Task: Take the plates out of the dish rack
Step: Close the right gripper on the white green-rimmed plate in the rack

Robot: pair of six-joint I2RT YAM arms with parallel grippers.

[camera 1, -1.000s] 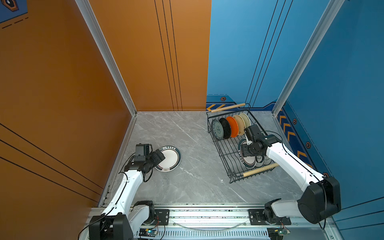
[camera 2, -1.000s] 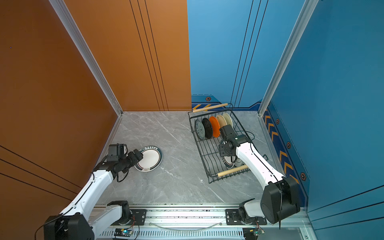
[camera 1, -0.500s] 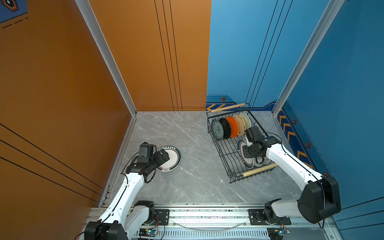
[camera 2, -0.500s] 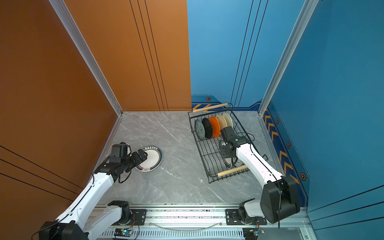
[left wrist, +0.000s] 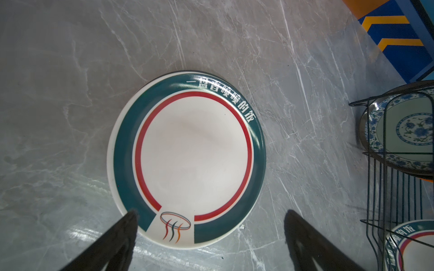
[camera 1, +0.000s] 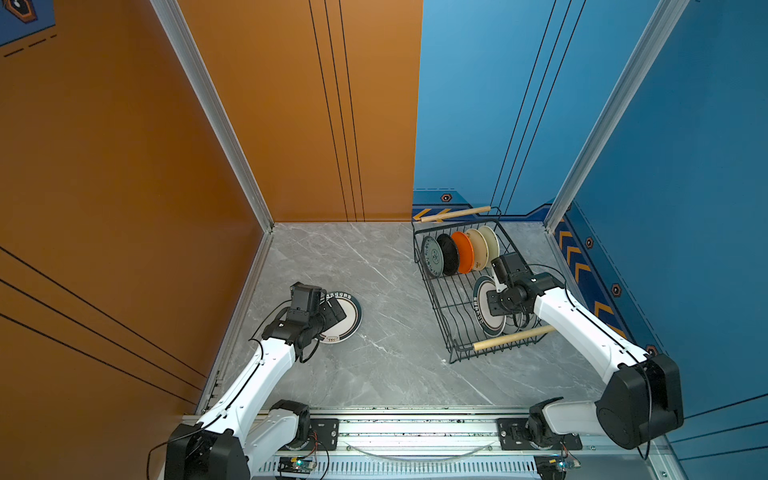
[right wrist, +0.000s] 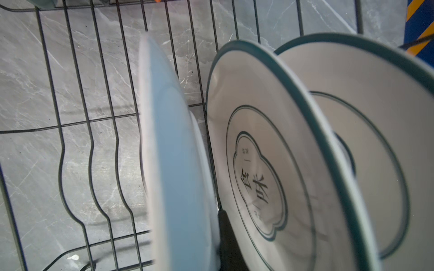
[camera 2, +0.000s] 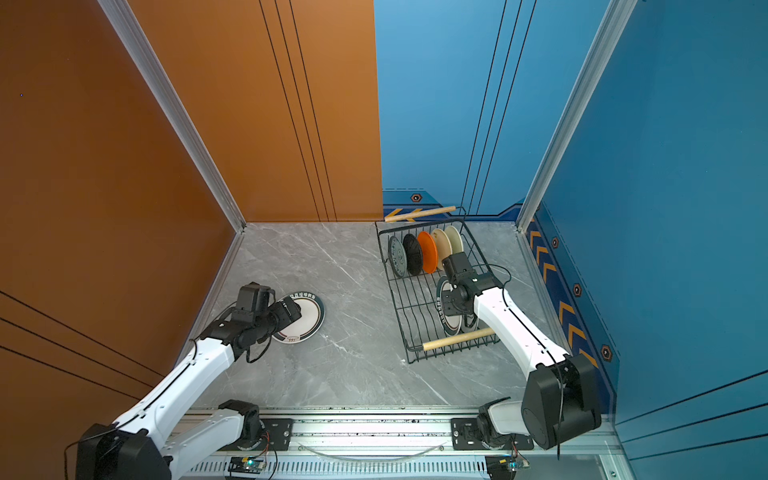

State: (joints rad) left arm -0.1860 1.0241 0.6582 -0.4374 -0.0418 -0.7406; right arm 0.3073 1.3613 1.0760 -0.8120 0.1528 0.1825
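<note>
On the grey marbled counter (camera 1: 374,374), you have orange walls (camera 1: 124,166) from 9 to 12 o'clock and blue walls (camera 1: 685,166) from 12 to 3. There are aluminium posts (camera 1: 218,124) in the corners and a rail (camera 1: 415,430) along the 6 o'clock edge. The dish rack (camera 1: 453,299) sits at 3 o'clock, its wooden handles (camera 1: 513,337) toward 1 and 5. Five small plates (camera 1: 461,251) stand on edge at its 1 o'clock end; large plates (camera 1: 492,320) stand toward 5. A flat plate (camera 1: 349,322) lies on the bare stone at 9 o'clock, well apart from the rack.

Your left tool (camera 1: 334,309) hangs over that plate, jaws wide, nothing between them. Your right tool (camera 1: 496,297) is down among the large plates, and both top views hide its tips. The right wrist view settles it. An upright plate (right wrist: 173,164) runs edge-on between the jaws with one dark finger (right wrist: 226,239) against its face, so the tool is clamped on it. Beside it stand two white plates (right wrist: 270,140) with thin teal rims, the nearer printed with dark characters in a lobed frame.

The left wrist view gives you what the top views blur. It shows the flat plate's teal band, red ring, white lettering and small steaming-bowl motif, plus a blue-flowered plate (left wrist: 404,131) in the rack.
</note>
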